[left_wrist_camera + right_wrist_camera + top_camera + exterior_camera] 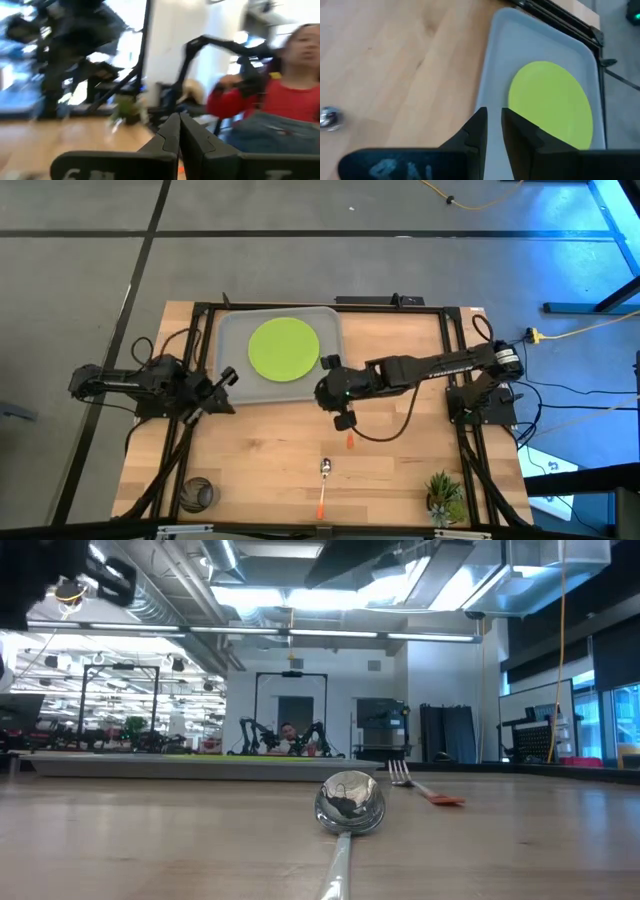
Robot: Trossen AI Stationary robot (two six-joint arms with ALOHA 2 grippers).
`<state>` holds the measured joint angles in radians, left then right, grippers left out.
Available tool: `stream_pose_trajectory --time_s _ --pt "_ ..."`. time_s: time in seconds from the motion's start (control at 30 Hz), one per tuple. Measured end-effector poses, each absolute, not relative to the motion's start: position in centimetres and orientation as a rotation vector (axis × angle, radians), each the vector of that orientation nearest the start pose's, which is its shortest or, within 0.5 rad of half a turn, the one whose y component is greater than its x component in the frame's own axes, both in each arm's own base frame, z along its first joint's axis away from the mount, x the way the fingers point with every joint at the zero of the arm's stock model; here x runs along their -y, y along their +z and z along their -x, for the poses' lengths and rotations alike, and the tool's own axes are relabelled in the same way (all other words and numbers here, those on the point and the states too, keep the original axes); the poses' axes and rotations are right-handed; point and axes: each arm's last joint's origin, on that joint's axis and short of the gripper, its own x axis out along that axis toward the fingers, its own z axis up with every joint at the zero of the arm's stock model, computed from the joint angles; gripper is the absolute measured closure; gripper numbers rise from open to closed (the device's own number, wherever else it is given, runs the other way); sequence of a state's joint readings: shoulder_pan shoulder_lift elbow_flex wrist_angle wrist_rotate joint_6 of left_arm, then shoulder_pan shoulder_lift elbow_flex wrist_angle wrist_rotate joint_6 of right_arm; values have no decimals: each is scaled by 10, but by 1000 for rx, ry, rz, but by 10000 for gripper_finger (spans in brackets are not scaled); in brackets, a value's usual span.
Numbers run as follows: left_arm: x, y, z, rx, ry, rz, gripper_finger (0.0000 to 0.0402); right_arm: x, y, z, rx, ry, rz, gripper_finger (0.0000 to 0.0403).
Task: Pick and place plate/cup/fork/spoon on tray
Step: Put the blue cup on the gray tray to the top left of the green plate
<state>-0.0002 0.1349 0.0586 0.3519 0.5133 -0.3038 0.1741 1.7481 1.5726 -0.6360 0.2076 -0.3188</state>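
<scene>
The lime-green plate [284,348] [552,102] lies flat in the light grey tray [232,330] [495,65] at the table's far side. My right gripper [328,370] [494,127] hangs above the tray's right near corner, slanting down, open by a narrow gap with nothing in it. The spoon [325,468] [350,805] and the fork [350,441] [420,785], both orange-handled, lie on the table nearer the front. The dark cup [198,493] stands at the near left corner. My left gripper [225,377] [179,132] is shut and held off the table at the left.
A small potted plant [445,495] stands at the near right corner. Bare wood lies between the tray and the cutlery. A black frame rail [200,340] runs along the tray's left side. A person in a red top [290,100] shows beyond the table.
</scene>
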Motion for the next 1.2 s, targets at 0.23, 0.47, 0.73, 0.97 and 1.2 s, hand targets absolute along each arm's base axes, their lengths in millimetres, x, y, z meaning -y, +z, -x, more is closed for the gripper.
stream_pose_trajectory --time_s 0.23,0.47,0.73,0.97,1.2 --pt "8 206 -98 -17 -297 302 401 -85 310 -372 -805 166 495 340" --pt "3 251 -72 -177 -84 348 401 -96 328 -357 -753 187 502 340" --pt "1 278 -47 -489 113 631 401 -94 358 -331 -693 184 453 340" --pt "5 277 -51 -831 170 867 401 -94 372 -316 -666 186 432 340" --pt "11 275 -84 -985 68 943 401 -96 373 -313 -666 217 426 340"
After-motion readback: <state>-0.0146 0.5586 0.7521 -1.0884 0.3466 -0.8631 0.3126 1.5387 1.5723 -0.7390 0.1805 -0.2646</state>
